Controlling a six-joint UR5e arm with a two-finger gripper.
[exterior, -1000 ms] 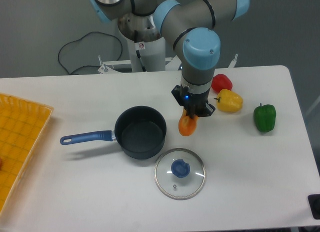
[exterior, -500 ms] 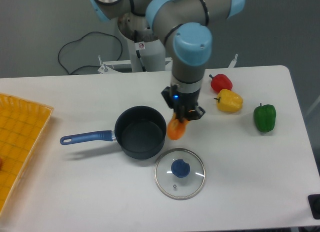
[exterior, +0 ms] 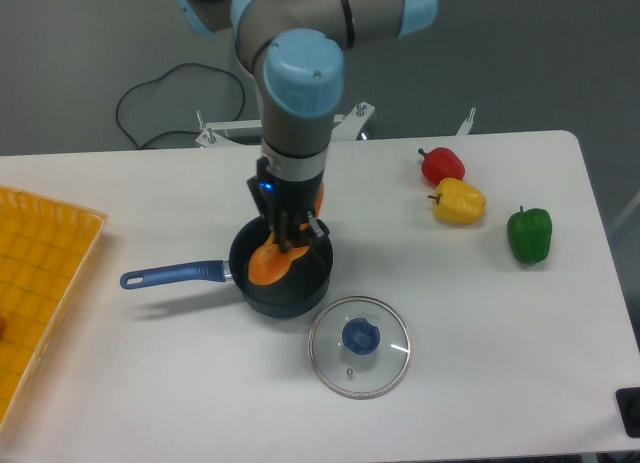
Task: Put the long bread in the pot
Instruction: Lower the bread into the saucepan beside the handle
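Gripper [exterior: 288, 235] w/ long bread [exterior: 268, 264] moved left, now over pot [exterior: 310, 288].

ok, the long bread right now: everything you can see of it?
The long bread looks smooth and orange-golden. Both ends show; the middle is hidden by the pincer, which is shut on it. It hangs tilted, lower end down-left, over the opening of the pot. Whether it touches the pot's floor cannot be told.

You've got nothing readable here. No lettering, brand or number shows on the grey-and-blue robot arm [exterior: 300, 73], and none on the white table [exterior: 480, 313].
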